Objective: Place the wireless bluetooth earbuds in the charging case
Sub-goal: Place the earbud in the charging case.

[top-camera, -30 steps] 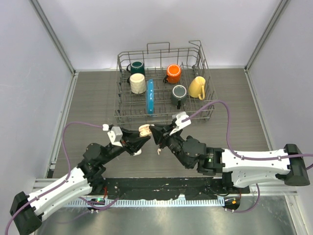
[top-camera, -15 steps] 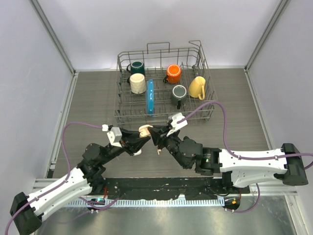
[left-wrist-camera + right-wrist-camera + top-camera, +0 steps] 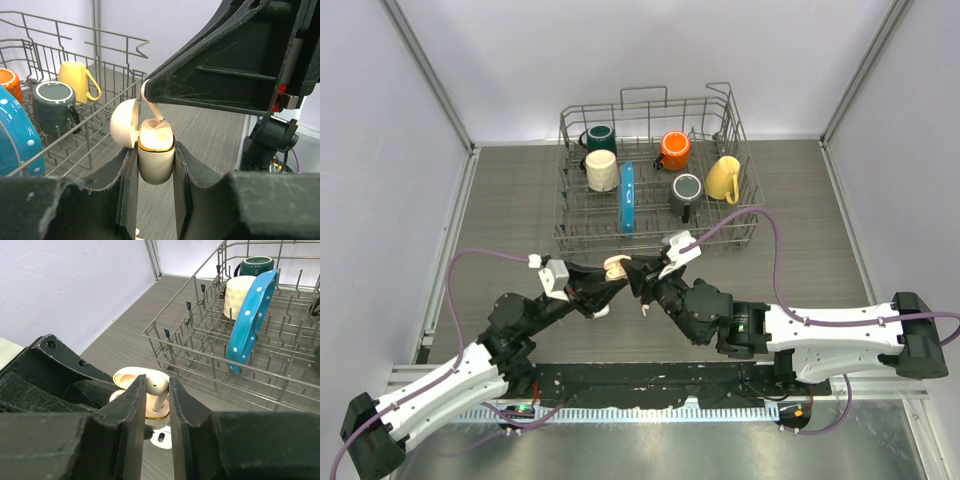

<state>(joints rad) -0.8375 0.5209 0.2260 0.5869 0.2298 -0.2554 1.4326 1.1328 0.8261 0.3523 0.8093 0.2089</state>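
Note:
My left gripper (image 3: 155, 167) is shut on a cream charging case (image 3: 156, 150) with a gold rim, held upright with its lid (image 3: 124, 123) open to the left. My right gripper (image 3: 157, 390) is shut on a white earbud (image 3: 158, 385), whose stem points down into the case (image 3: 156, 412). In the left wrist view the earbud (image 3: 150, 100) hangs from the right fingertips just above the case opening. In the top view the two grippers, left (image 3: 603, 287) and right (image 3: 638, 279), meet in front of the rack. Another earbud (image 3: 161, 437) lies on the table below the case.
A wire dish rack (image 3: 650, 240) stands just behind the grippers, holding a blue dotted plate (image 3: 627, 197) and several mugs: cream (image 3: 602, 170), dark green (image 3: 600, 137), orange (image 3: 674, 150), grey (image 3: 686, 189), yellow (image 3: 724, 178). A small white piece (image 3: 645, 308) lies on the table.
My right gripper has moved a little left with the earbud, closer over the case. My left gripper and the case have stayed almost still.

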